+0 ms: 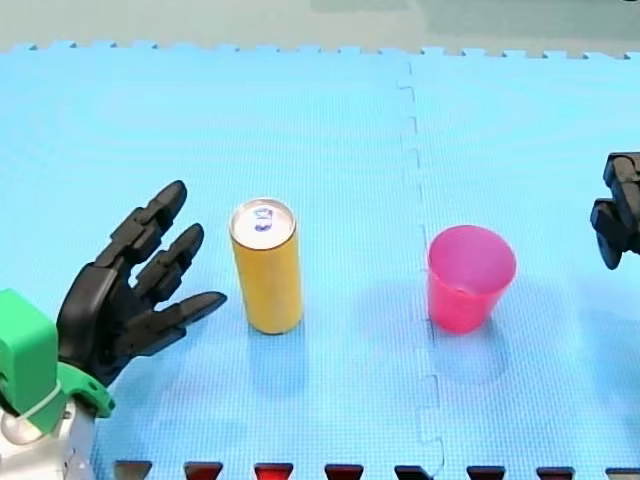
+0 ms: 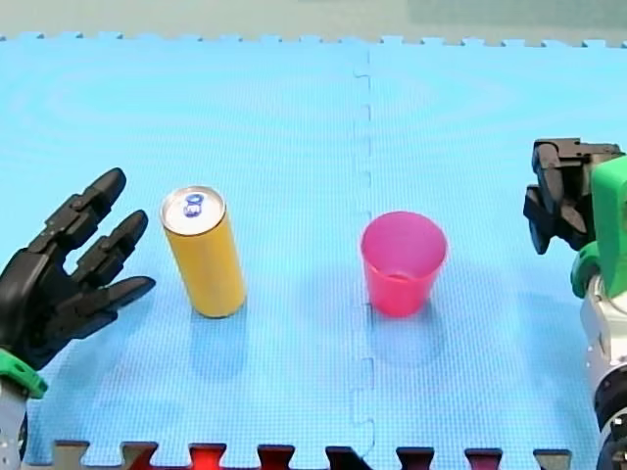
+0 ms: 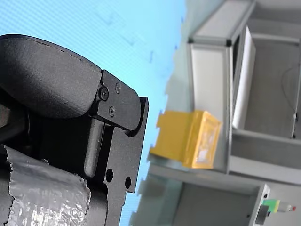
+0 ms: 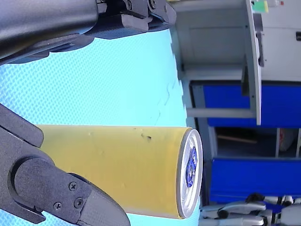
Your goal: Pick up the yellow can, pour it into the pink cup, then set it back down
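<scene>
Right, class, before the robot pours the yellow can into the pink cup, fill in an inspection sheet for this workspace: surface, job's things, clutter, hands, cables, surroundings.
Surface: blue foam mat of interlocking tiles, with a seam running between can and cup.
Job's things: yellow can upright, to the left of the pink cup and apart from it; the cup stands mouth up.
Clutter: nothing seen.
Hands: left hand open, beside the can on its left, not touching it; right hand shut, at the mat's right edge, apart from the cup.
Cables: nothing seen on the mat.
Surroundings: yellow box by grey shelving beyond the mat's edge.
</scene>
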Controlling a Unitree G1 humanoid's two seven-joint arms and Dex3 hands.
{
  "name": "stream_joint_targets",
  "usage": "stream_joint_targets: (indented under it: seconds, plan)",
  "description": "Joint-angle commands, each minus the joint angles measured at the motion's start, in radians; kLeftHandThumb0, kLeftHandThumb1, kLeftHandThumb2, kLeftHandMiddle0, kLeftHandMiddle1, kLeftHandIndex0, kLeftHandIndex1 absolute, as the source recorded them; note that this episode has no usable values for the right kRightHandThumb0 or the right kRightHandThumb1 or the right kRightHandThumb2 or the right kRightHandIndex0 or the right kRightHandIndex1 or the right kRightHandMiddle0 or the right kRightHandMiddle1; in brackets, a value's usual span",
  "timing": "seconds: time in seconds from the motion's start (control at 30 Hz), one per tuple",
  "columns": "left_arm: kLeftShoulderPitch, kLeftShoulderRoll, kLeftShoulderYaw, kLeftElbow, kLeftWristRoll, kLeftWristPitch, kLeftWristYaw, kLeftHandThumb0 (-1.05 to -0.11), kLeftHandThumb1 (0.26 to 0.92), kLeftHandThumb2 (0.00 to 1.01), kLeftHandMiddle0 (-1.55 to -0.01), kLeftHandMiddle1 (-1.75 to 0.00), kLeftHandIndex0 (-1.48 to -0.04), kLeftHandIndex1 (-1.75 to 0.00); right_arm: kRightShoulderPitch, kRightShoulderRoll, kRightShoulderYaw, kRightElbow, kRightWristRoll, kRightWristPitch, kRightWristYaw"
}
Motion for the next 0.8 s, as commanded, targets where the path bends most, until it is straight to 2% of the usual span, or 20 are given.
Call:
stream_joint_targets:
  seconds: [0.0, 0.07, 0.13, 0.2, 0.3, 0.5, 0.77]
  plan:
    - [0.0, 0.009, 0.004, -0.007, -0.006, 0.006, -0.003, -0.403, 0.681, 0.0, -0.19, 0.0, -0.25, 0.0, -0.018, -0.013, -0.004, -0.001, 0.004, 0.011, 0.001]
    - [-0.001, 0.011, 0.004, -0.007, -0.007, 0.002, -0.008, -0.395, 0.681, 0.0, -0.18, 0.0, -0.25, 0.0, -0.023, -0.019, 0.008, -0.001, -0.011, 0.01, -0.011]
    - [-0.003, 0.013, 0.005, -0.003, -0.007, -0.007, -0.014, -0.381, 0.681, 0.0, -0.17, 0.0, -0.25, 0.0, -0.023, -0.019, 0.016, 0.002, -0.024, -0.002, -0.031]
    - [-0.003, 0.014, 0.005, 0.0, -0.007, -0.013, -0.019, -0.359, 0.68, 0.0, -0.16, 0.0, -0.25, 0.0, -0.022, -0.014, 0.014, 0.007, -0.025, -0.013, -0.04]
    - [-0.004, 0.016, 0.005, 0.002, -0.007, -0.018, -0.023, -0.348, 0.68, 0.0, -0.15, 0.0, -0.25, 0.0, -0.021, -0.012, 0.008, 0.011, -0.019, -0.02, -0.037]
    - [-0.001, 0.017, 0.003, 0.0, -0.002, -0.027, -0.023, -0.341, 0.679, 0.0, -0.15, 0.0, -0.26, 0.0, -0.021, -0.016, 0.0, 0.017, -0.012, -0.029, -0.024]
    - [-0.003, 0.021, -0.001, 0.008, 0.007, -0.038, -0.022, -0.345, 0.682, 0.0, -0.15, 0.0, -0.26, 0.0, -0.02, -0.019, -0.002, 0.021, -0.013, -0.037, -0.018]
